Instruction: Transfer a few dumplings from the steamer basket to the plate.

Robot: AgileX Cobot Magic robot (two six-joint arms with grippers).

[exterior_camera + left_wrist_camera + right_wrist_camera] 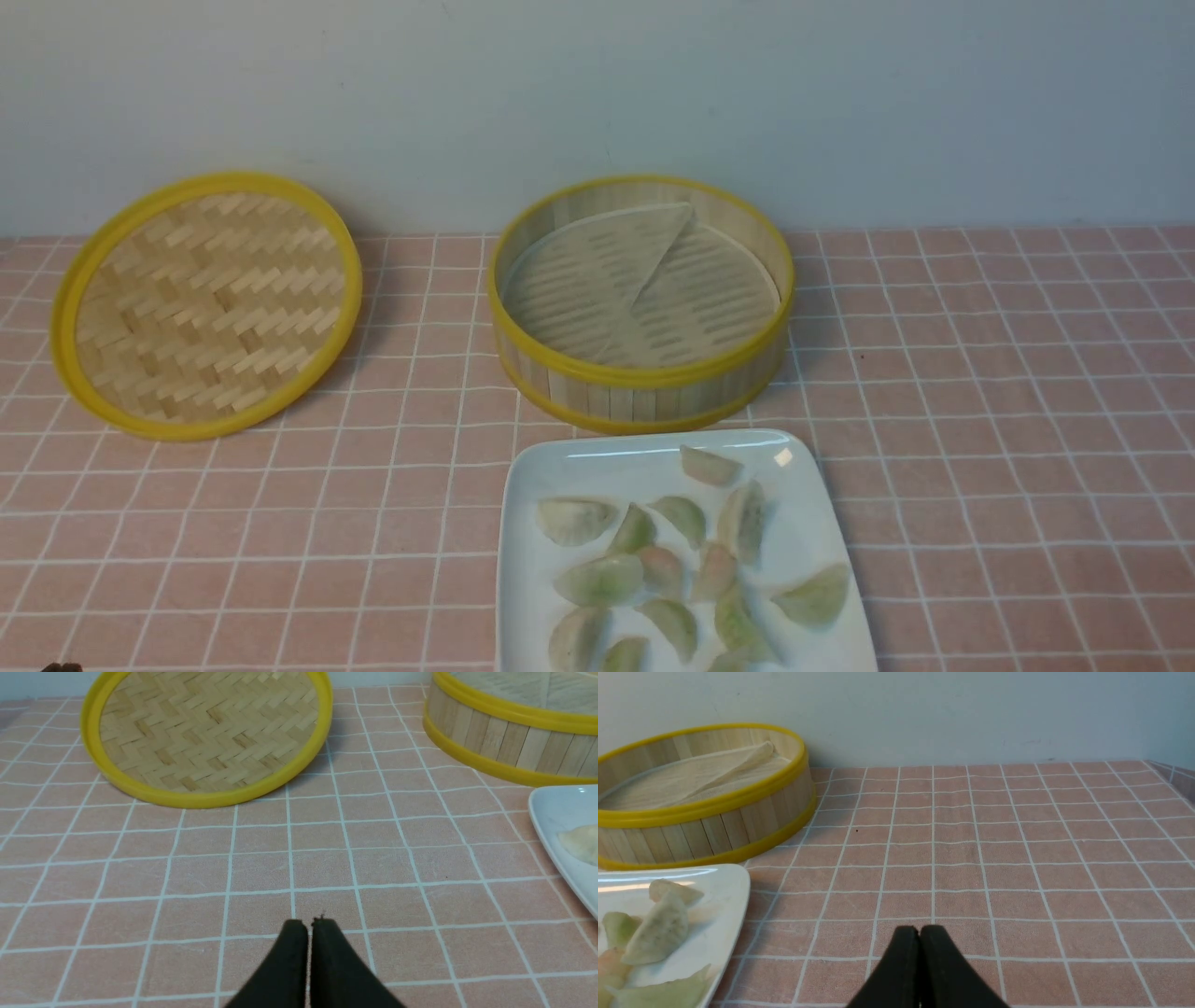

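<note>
Whole worktop is covered in a pink tablecloth (980,392) with a white grid pattern, looks like soft fabric up close. Behind it a plain pale grey-blue wall (597,93) runs along the far edge. At the far right corner the cloth turns upward. Lighting is soft and even, shadows pretty faint.
</note>
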